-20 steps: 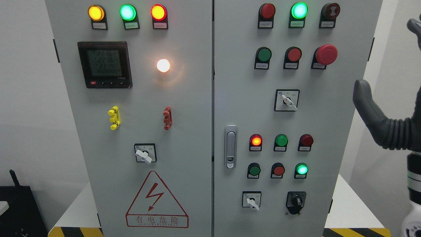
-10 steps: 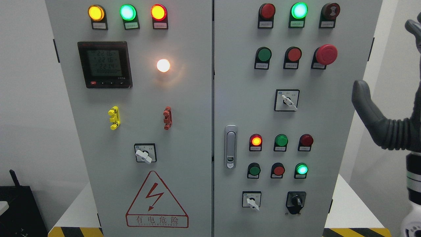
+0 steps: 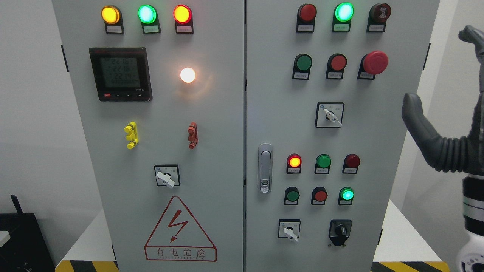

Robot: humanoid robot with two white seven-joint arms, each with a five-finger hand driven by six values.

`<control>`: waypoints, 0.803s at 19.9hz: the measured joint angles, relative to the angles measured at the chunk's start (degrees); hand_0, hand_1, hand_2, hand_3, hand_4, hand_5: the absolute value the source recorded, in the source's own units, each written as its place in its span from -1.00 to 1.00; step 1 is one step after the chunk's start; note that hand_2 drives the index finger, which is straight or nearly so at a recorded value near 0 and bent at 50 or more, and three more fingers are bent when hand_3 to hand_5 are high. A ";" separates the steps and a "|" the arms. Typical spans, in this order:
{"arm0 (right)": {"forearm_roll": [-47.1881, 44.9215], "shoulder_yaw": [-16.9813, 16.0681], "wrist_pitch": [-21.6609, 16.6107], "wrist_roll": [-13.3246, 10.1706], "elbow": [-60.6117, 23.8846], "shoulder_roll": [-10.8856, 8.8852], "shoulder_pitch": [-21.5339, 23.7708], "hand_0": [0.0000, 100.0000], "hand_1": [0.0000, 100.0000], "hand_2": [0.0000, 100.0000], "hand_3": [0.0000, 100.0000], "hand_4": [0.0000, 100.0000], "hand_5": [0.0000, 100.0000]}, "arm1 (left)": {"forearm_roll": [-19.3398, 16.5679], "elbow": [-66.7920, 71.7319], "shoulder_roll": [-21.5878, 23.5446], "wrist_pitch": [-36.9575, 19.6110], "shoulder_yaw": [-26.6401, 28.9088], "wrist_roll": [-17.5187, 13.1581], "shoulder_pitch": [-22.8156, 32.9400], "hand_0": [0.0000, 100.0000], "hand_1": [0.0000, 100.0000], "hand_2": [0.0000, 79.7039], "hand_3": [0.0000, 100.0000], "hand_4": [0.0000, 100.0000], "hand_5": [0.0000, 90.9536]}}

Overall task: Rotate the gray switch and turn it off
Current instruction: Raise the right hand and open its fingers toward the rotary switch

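my right hand (image 3: 442, 124) is the nearest thing here, raised at the far right edge of the view beside the cabinet's right side, with one dark finger pointing up and another fingertip showing higher at the edge; the fingers look spread and relaxed, holding nothing and touching nothing. my left hand does not show at all. farther off stands the cabinet (image 3: 227, 113) with its two doors, and several light-handled rotary switches sit on it: one on the left door (image 3: 165, 176) above the warning triangle (image 3: 180, 230), one in the middle of the right door (image 3: 330, 115), and one low on the right door (image 3: 289, 229), just left of a black rotary knob (image 3: 340, 230). the task sentence does not tell me which is the gray switch, but the one in the middle of the right door lies nearest my hand, so i judge that to be the likely one; its handle points down to the right. my hand is well apart from it. so as i read it, nothing of the turning is done: i must reach in, pinch the handle and rotate it to off.
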 measured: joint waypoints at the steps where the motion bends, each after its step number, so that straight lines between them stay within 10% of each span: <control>1: 0.00 0.00 0.07 0.00 0.05 0.13 0.18 -0.32 -0.11 -0.91 0.15 0.16 0.48 | 0.00 0.00 0.00 0.00 0.00 0.00 0.00 -0.76 -0.22 -1.00 -1.00 -1.00 -1.00; 16: -0.06 0.60 3.76 0.65 2.35 3.59 3.22 -0.68 -0.52 -0.14 0.31 0.30 0.61 | 0.00 0.00 0.00 0.00 0.00 0.01 -0.02 -0.76 -0.22 -1.00 -1.00 -1.00 -1.00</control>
